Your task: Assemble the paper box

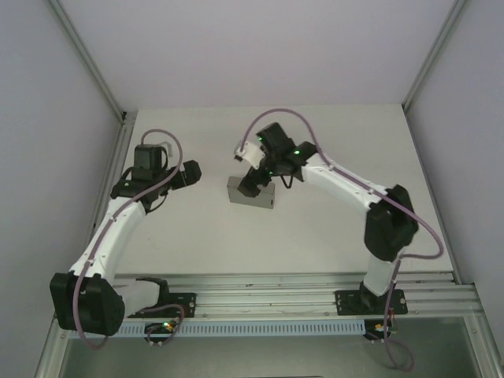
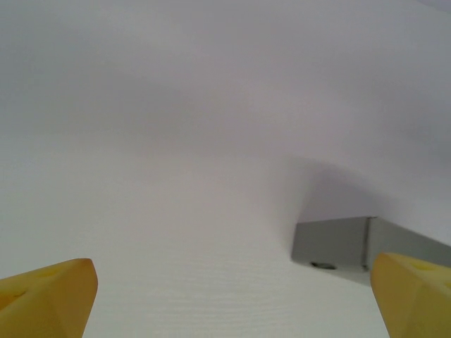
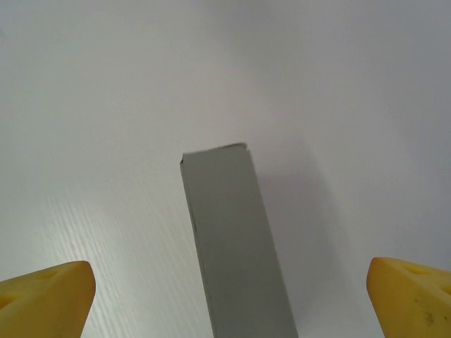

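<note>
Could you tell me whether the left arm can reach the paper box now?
Probably yes: only bare table lies between the open left claw and the paper box, though the right claw above it may crowd a grasp.

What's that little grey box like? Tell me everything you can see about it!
The paper box is small, narrow and rectangular, made of plain matte grey card folded with sharp edges. It looks closed. A small dark spot shows low on one side. It lies flat near the middle of the white table. The right gripper hangs over it, its yellow fingertips wide apart on either side and not touching it.
</note>
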You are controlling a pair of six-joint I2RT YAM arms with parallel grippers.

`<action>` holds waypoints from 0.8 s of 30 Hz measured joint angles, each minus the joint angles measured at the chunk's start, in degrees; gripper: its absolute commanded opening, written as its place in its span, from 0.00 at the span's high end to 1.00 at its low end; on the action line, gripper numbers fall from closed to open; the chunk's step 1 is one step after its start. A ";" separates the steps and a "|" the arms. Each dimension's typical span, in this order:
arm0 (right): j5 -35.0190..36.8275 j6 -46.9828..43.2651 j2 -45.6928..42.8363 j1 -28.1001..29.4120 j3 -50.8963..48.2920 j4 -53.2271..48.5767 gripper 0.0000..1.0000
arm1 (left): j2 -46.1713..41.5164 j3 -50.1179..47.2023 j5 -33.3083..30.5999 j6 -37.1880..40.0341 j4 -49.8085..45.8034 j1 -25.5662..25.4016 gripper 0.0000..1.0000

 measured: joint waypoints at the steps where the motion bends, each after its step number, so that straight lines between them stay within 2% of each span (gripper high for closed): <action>1: 0.90 -1.66 1.95 0.42 1.16 -1.86 0.00 | -0.11 -0.59 -0.04 -0.04 0.04 0.07 0.00; 7: 8.35 -5.84 10.82 0.70 7.13 -9.29 0.00 | -0.24 -3.50 1.95 -0.87 0.70 0.28 0.00; 11: 11.61 -7.13 13.42 0.63 10.05 -10.95 0.37 | -0.24 -3.54 2.73 -1.27 1.29 0.28 0.00; 14: 12.48 -8.46 14.05 0.66 10.34 -11.45 0.56 | -0.24 -3.54 3.15 -1.27 1.46 0.28 0.00; 17: 12.68 -10.71 14.12 0.66 11.41 -12.33 0.61 | -0.31 -3.61 3.41 -1.31 1.57 0.28 0.00; 21: 16.24 -13.97 13.44 1.09 10.71 -10.40 0.62 | -0.96 -4.00 3.72 -1.46 1.75 0.28 0.00; 24: 23.21 -20.68 8.61 2.23 0.26 0.44 0.60 | -1.97 -4.55 3.34 -1.46 1.79 0.28 0.00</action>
